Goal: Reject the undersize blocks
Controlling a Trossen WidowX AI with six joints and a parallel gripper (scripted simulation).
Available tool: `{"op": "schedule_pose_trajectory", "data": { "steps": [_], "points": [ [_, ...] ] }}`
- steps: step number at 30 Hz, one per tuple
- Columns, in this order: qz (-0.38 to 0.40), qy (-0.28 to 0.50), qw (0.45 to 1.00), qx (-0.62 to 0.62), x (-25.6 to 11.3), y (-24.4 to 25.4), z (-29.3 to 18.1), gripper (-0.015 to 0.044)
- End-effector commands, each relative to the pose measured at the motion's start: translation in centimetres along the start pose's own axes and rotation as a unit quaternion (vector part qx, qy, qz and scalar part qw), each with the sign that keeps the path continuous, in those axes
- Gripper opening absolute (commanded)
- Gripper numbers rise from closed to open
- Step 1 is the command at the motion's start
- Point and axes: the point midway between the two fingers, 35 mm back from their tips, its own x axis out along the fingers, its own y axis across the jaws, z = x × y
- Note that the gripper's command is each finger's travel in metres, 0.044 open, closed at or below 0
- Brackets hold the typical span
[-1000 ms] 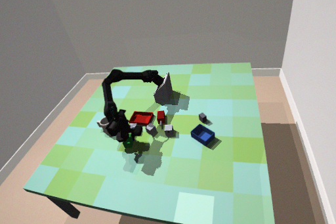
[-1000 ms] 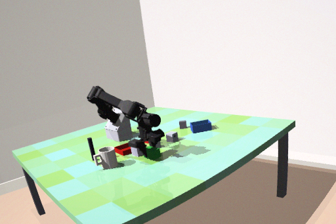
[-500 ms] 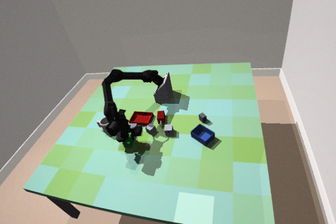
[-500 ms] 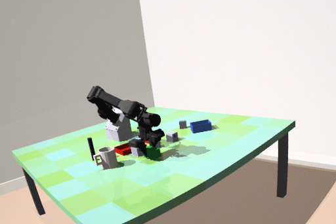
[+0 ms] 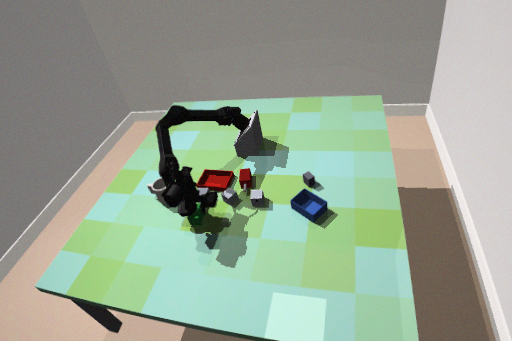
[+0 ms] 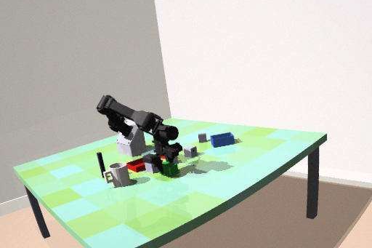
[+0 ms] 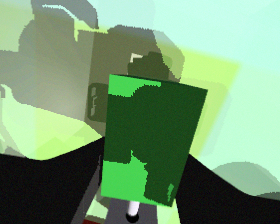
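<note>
The arm [image 5: 195, 115] [image 6: 121, 108] arches from its grey base [image 5: 250, 141] [image 6: 131, 145] over to the mug's [image 5: 159, 186] [image 6: 120, 176] side; its gripper [image 5: 197, 205] [image 6: 163, 161] [image 7: 143, 141] holds the green gauge [image 5: 196, 215] [image 6: 170, 169] [image 7: 153, 135]; one block [image 5: 203, 191] [image 6: 151, 167] peeks out by the red tray [image 5: 216, 180] [image 6: 136, 166]; two more sit near the red piece [image 5: 245, 177]; a darker block [image 5: 309, 179] [image 6: 202, 137] lies near the blue tray [image 5: 309, 206] [image 6: 222, 140].

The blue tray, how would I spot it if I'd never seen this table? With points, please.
On the green-and-aqua checkered table [image 5: 330, 267] [image 6: 91, 209], look well away from the black arm [image 5: 192, 116] [image 6: 127, 112]. The blue tray [image 5: 302, 208] [image 6: 222, 141] is a small, open-topped box beside a small grey block [image 5: 309, 179] [image 6: 202, 137]; its colour separates it from the red tray [image 5: 215, 180] [image 6: 136, 166].
</note>
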Motion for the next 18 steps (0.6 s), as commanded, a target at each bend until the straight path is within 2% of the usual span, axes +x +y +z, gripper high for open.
{"op": "schedule_pose_trajectory", "data": {
  "steps": [1, 18],
  "points": [
    [0.002, -0.004, 1.0, 0.0, -0.28, -0.02, 0.14, 0.0],
    [0.002, -0.004, 1.0, 0.0, -0.43, -0.18, 0.18, 0.0]
  ]
}}
